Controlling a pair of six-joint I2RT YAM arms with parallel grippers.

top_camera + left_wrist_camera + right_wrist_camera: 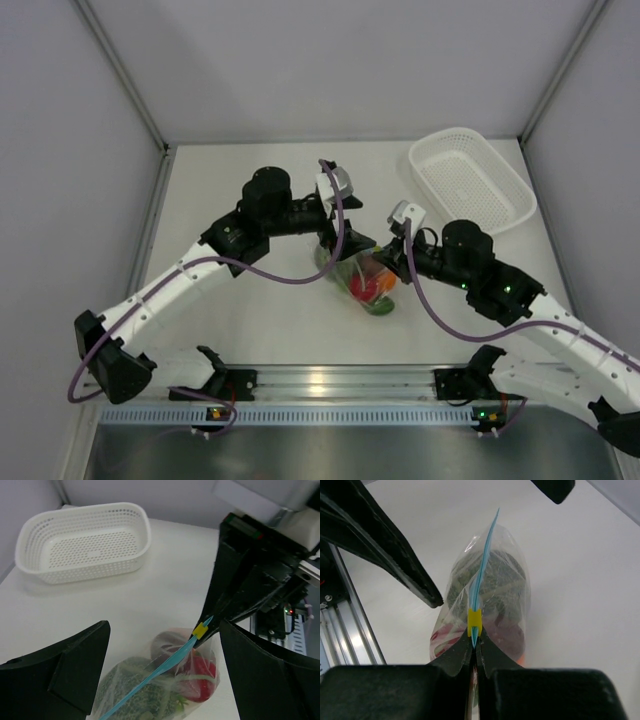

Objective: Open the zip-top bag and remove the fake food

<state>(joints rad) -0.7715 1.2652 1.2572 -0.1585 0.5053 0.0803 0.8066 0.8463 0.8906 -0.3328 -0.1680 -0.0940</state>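
1. The zip-top bag (362,280) sits on the table (250,330) near its middle, between the two grippers, with its zip edge turned upward.
2. Its light blue zip strip (482,565) shows as one thin line along the top, and a yellow slider (474,618) sits at the end towards the right arm.
3. The fake food is inside the bag. A grey-green melon (135,695), a red ball (202,672) and a dark red piece (167,642) show through the clear plastic.
4. The right gripper (474,647) is pinched tight on the end of the zip strip, just beside the slider.
5. The left gripper (337,258) stands wide apart near the slider end of the bag. Its fingers (65,675) are on either side of the strip and hold nothing.
6. A white basket (470,180) lies at the far right of the table, well apart from the bag.
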